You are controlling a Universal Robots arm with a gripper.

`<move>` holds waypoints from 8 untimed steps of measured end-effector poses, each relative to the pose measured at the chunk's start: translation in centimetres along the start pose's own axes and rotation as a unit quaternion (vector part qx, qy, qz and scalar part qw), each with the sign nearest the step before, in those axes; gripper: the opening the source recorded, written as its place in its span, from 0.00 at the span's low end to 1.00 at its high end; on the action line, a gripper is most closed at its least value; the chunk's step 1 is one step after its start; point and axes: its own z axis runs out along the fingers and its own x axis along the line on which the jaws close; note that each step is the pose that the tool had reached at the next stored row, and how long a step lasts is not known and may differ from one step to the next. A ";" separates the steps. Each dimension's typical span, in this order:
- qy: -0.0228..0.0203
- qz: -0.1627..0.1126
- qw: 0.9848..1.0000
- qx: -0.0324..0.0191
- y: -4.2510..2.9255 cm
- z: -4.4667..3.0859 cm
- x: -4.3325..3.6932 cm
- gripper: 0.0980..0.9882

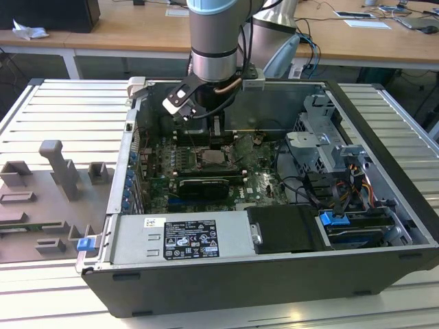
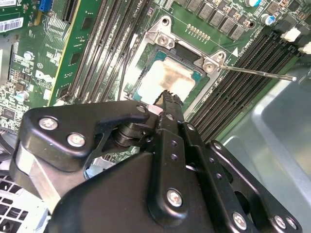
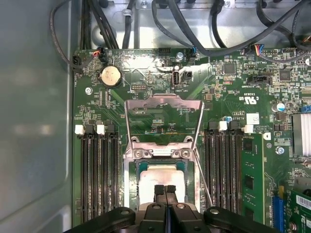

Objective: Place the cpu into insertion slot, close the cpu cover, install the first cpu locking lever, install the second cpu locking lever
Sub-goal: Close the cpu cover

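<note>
Fingertips [image 3: 160, 190] pressed together, pinching nothing, right over the cpu [image 3: 156, 174]; can't tell if they touch. cpu lies flat in the insertion slot [image 3: 130, 179], memory slots [image 3: 99, 170] on either side. cpu cover [image 3: 163, 100] is flipped open, and a thin locking lever [image 3: 203, 177] stands free beside the socket. Exterior view, its left to right: grey fixture blocks [image 1: 58, 181], gripper [image 1: 216, 137] down inside the PC case [image 1: 226, 295], drive cage [image 1: 319, 140].

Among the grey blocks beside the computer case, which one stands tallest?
The T-topped grey post, rising clearly above the low blocks around it.

wood desks [image 1: 137, 31] behind, ribbed metal tbl [image 1: 62, 103]
</note>
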 end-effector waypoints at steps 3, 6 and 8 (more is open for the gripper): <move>0.000 0.000 1.000 0.000 0.01 -0.09 0.00 0.01; 0.000 0.000 1.000 0.000 0.01 -0.10 0.00 0.01; 0.000 0.000 1.000 0.000 0.01 -0.12 0.00 0.01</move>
